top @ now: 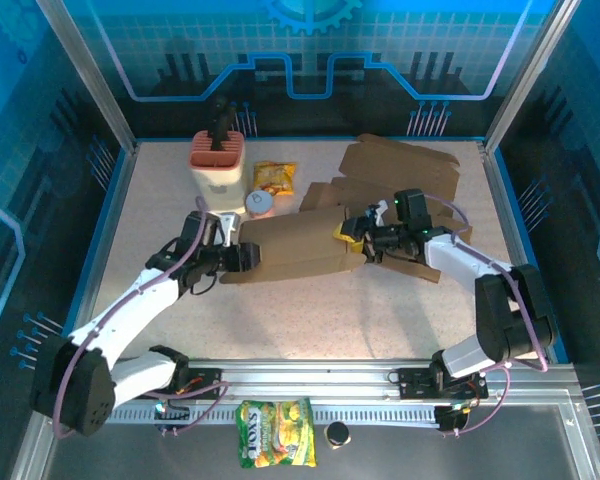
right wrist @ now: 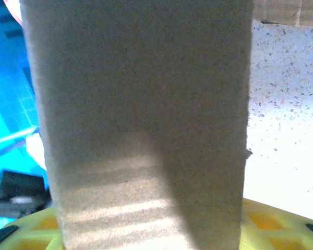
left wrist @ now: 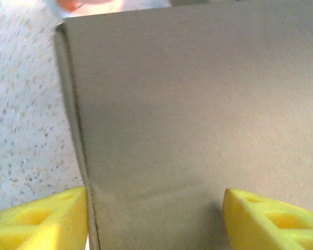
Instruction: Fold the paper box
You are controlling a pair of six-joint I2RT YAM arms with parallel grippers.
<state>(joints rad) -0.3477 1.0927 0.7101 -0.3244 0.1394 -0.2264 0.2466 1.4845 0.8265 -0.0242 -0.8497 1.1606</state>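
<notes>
Paper box (top: 290, 250) lies part-folded on the worktop (top: 380, 330), between both arms.
Left fingers (left wrist: 41, 221) are spread over one panel; right fingers (right wrist: 281, 224) flank a raised flap, grip impossible to tell. Unpinned, that panel may spring up.

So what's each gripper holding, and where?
Left gripper: open at the left end of the paper box, holding nothing. Right gripper: jaws either side of a raised flap; grip cannot be told.

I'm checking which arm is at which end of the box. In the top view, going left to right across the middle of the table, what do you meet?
Left gripper → flat brown cardboard box → right gripper.
</notes>
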